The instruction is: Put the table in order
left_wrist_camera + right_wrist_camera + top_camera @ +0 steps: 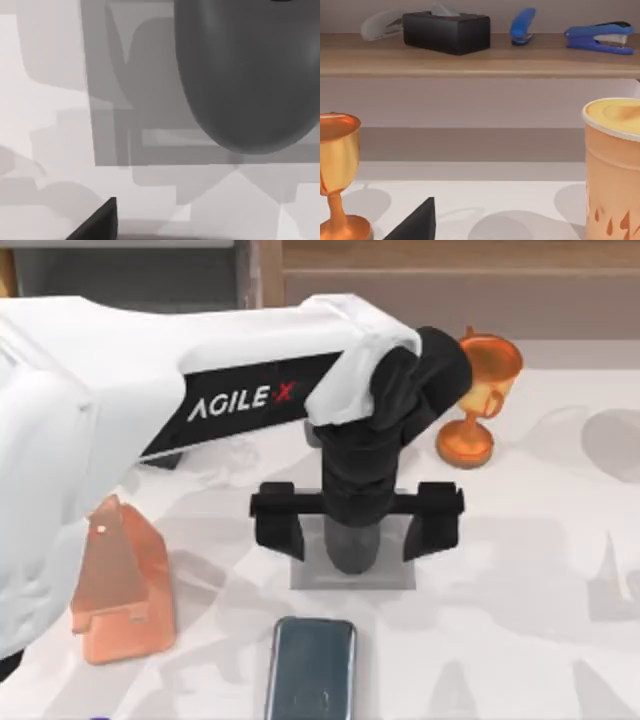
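The table looks like smooth, matt white stone with faint grey marbling, and the mat on it is flat matt grey, under a smooth, dull dark-grey mouse. The trophy has a glossy coppery metal sheen, the phone a glassy reflective face, and the stand looks like translucent orange plastic. The shelf shows brown wood grain; its staplers look like shiny blue plastic, the tissue box matt black, the cup matt, like paper.

Behind the white surface stands a brown wooden shelf unit, its front board running across the back of the top view (a grey recess opens at its left end). In the right wrist view a wooden shelf board spans a pale, mauve-grey back wall, evenly lit with soft shadows
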